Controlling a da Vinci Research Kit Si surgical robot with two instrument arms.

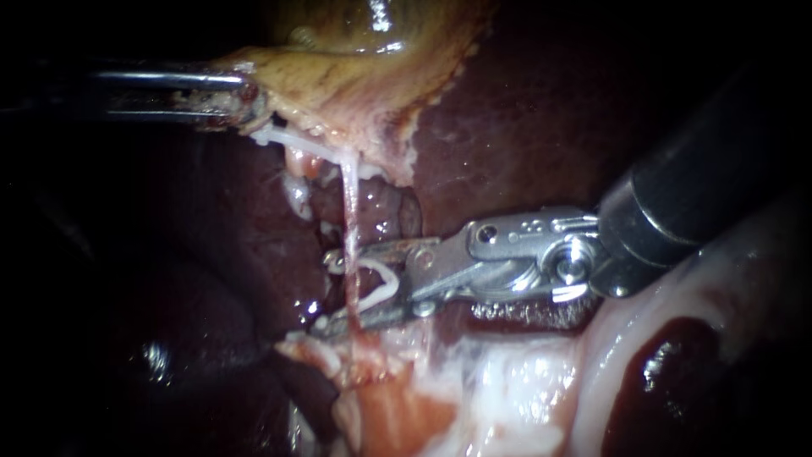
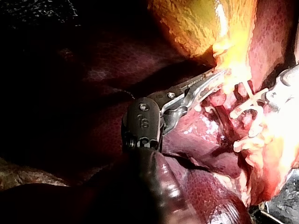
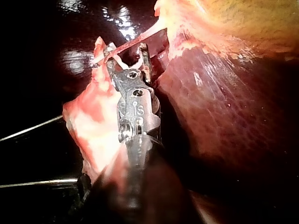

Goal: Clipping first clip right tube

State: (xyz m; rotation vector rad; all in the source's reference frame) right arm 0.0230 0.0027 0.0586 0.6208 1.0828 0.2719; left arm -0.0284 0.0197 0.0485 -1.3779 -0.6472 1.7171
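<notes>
Endoscope view, left end effector [image 1: 244,101]: clamped on gallbladder [image 1: 355,68] edge, pulling your tube [image 1: 349,203] taut.
Right end effector [image 1: 338,292]: spread wide, cradling the clip [image 1: 381,283] behind the tube, so you can't squeeze yet.

Strong light pools on the wet, dark-red liver [image 1: 524,127], throwing white glints, while the surroundings fall away into black, crossed in the right wrist view by two thin pale lines [image 3: 32,128].
</notes>
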